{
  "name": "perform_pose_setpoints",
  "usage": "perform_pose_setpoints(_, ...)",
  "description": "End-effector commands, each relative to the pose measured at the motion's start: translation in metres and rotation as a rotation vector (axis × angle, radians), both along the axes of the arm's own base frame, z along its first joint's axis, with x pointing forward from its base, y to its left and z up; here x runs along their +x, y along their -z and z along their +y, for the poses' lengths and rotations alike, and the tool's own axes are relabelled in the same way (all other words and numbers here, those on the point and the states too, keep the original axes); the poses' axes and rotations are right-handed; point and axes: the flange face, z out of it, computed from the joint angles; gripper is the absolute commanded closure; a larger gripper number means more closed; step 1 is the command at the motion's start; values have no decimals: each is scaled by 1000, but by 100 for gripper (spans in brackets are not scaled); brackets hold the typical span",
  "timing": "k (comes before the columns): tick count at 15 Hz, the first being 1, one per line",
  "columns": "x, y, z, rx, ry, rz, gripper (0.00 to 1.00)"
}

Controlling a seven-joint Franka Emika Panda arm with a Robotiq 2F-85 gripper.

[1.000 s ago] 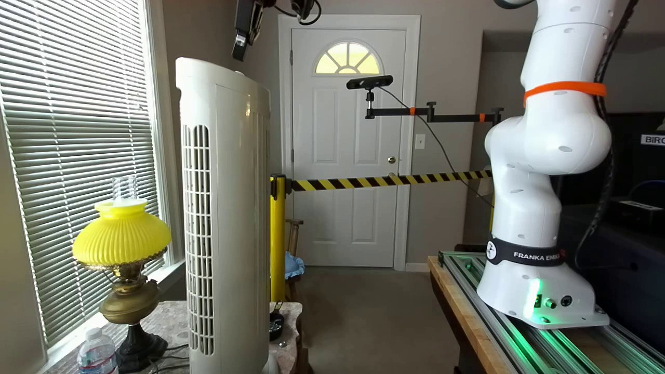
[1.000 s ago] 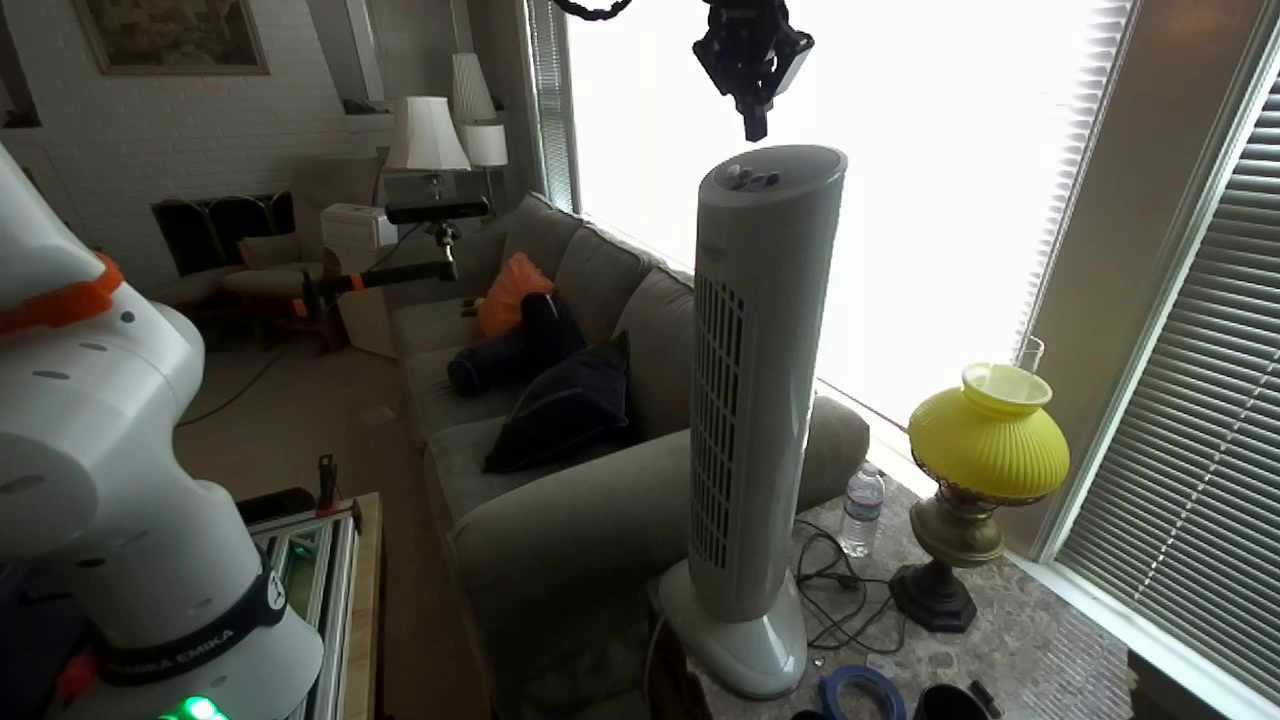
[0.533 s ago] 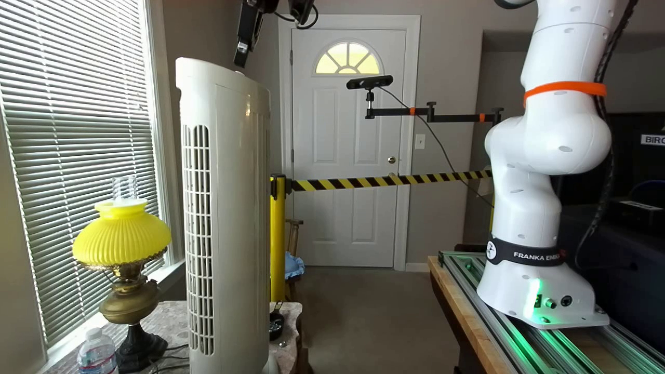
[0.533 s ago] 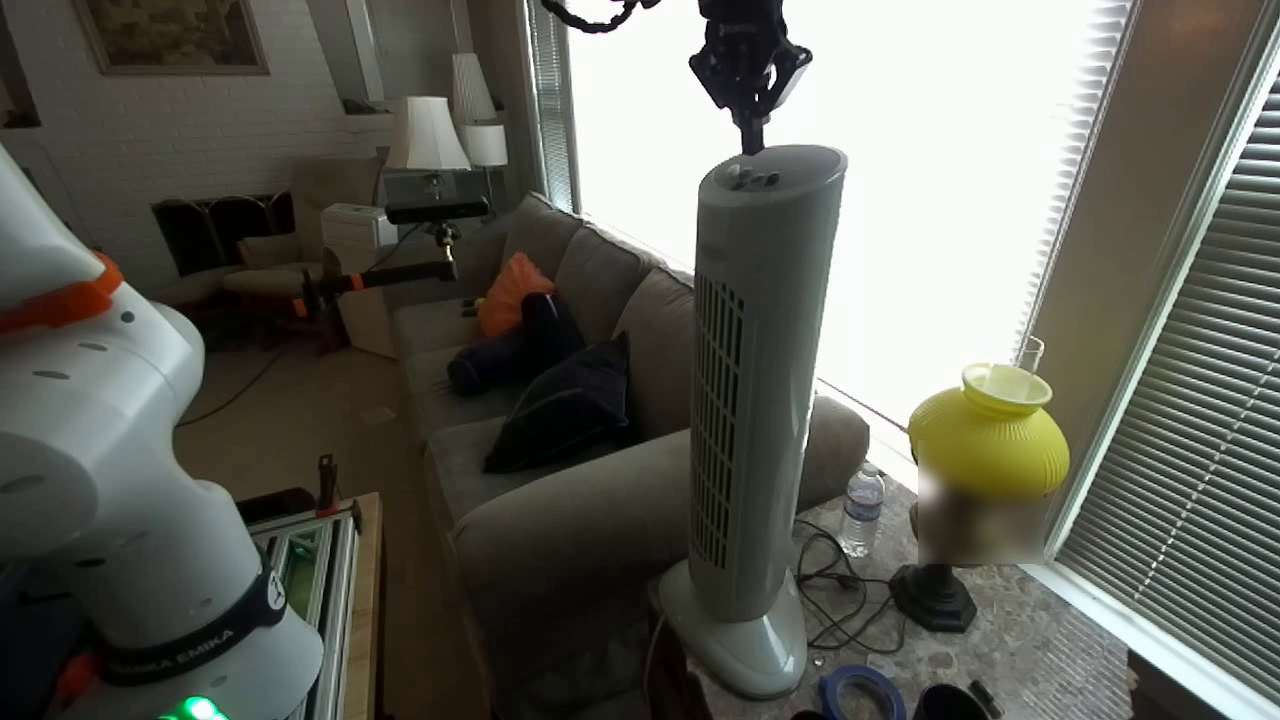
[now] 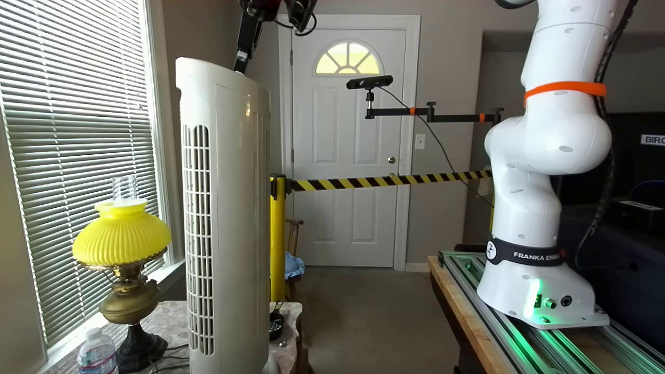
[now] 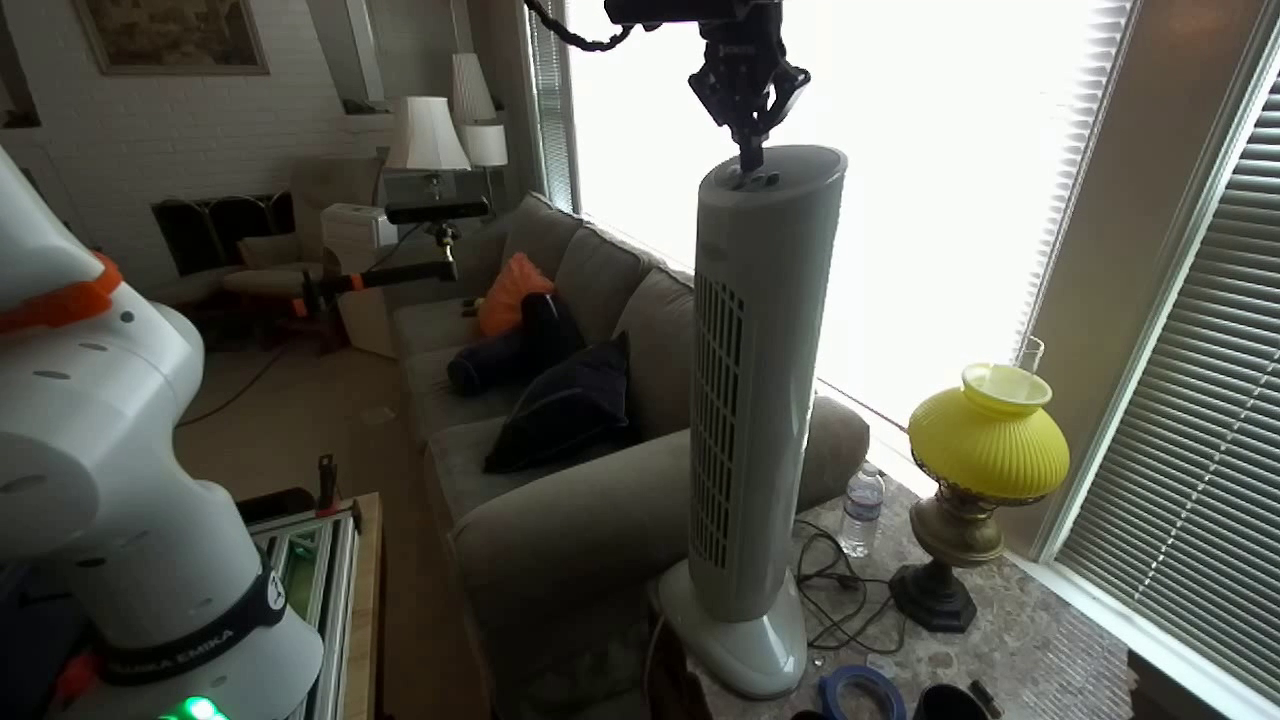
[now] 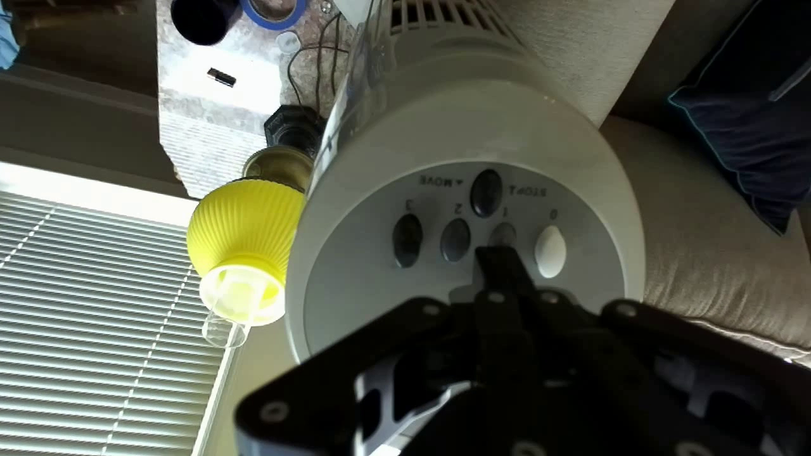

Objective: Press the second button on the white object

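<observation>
The fan (image 6: pixel 762 400) is being carried upright by the surface (image 6: pixel 1040 645), beside a yellow-shaded lamp (image 6: pixel 990 440) and a bottle (image 6: pixel 861 515); a sofa (image 6: pixel 570 520) is being partly hidden behind; daylight is being let in through a window (image 6: pixel 930 250). The pincer (image 6: pixel 752 160), closed, is being held at button 1 (image 7: pixel 503 233); contact cannot be told.

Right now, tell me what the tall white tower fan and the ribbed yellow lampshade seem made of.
Tall white tower fan: likely moulded plastic, semi-gloss, judging by its grille slots and soft highlights. Ribbed yellow lampshade: probably glass, glossy, as light seems to glow through its neck; plastic is possible.
</observation>
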Motion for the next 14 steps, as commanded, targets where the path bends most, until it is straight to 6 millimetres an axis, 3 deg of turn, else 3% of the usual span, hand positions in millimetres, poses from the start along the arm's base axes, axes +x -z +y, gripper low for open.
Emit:
perform_pose_setpoints(1, -6, 7, 5, 10, -21, -6, 100)
perform_pose_setpoints(6, -8, 17, 14, 0, -26, 5, 100)
perform_pose_setpoints(10, -7, 39, 15, -13, -19, 21, 100)
perform_pose_setpoints(14, -18, 11, 16, -23, -9, -37, 100)
